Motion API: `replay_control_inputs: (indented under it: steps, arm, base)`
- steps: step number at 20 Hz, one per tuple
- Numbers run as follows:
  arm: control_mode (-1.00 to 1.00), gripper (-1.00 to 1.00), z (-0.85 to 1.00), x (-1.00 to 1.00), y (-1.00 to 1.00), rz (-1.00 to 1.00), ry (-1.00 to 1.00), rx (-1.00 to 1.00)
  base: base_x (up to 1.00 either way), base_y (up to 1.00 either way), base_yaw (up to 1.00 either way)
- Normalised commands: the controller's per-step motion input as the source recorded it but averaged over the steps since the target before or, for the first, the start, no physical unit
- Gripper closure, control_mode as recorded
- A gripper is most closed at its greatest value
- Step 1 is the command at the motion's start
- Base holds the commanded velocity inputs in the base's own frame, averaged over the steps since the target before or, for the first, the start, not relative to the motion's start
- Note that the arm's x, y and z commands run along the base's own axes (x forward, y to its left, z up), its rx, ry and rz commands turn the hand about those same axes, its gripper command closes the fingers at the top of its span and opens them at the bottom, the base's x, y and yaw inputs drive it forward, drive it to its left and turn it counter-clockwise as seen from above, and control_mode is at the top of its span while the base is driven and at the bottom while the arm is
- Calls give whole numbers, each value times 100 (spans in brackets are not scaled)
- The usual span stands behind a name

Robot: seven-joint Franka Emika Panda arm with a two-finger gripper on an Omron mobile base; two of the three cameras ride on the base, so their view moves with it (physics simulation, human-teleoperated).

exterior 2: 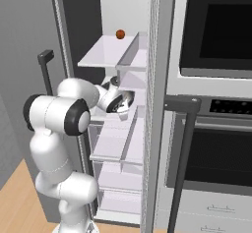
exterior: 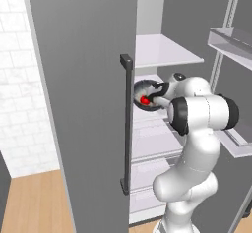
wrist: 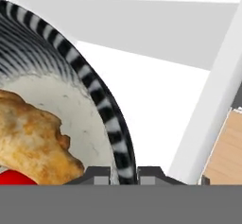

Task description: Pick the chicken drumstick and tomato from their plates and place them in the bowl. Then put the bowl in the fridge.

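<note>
Arm bent at the elbow, upper link rising from the base, forearm running level into the open fridge [exterior: 83, 79] at mid height. Wrist turned sideways, so the gripper [wrist: 124, 175] points across the compartment rather than down.

Fingers clamped on the rim of the bowl [exterior: 146, 96]; in the hand view the two dark fingertips [wrist: 97, 176] sit either side of the striped rim, pinching it. Bowl held tipped, its mouth facing out toward the left base camera, above a white shelf [exterior: 165, 50] level's lower neighbour; whether it touches a shelf, cannot tell.

Tomato [exterior: 144, 100] inside the bowl, low in the tilted basin, red against the pale inside. Chicken drumstick [wrist: 33, 140] also in the bowl, lying against the speckled inner wall just above the tomato in the hand view.

Right base view: bowl [exterior 2: 121, 101] seen from its dark underside, held just inside the fridge opening. Small reddish-brown round fruit [exterior 2: 120, 34] on the upper shelf. Fridge door swung open, long dark handle [exterior: 127, 124] facing the left camera. Dark oven [exterior 2: 216, 104] stands right of the fridge.
</note>
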Motion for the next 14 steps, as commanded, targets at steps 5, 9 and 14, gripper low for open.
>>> replay_control_inputs:
  steps: [5,9,14]
  arm:
    - [-100,100,-5,20,2,0,0,0]
    - [-100,-100,-4,9,18,0,-5,0]
    - [-100,-100,2,-8,9,0,-17,0]
  base:
    - [0,0,0]
    - [0,0,0]
    - [0,0,0]
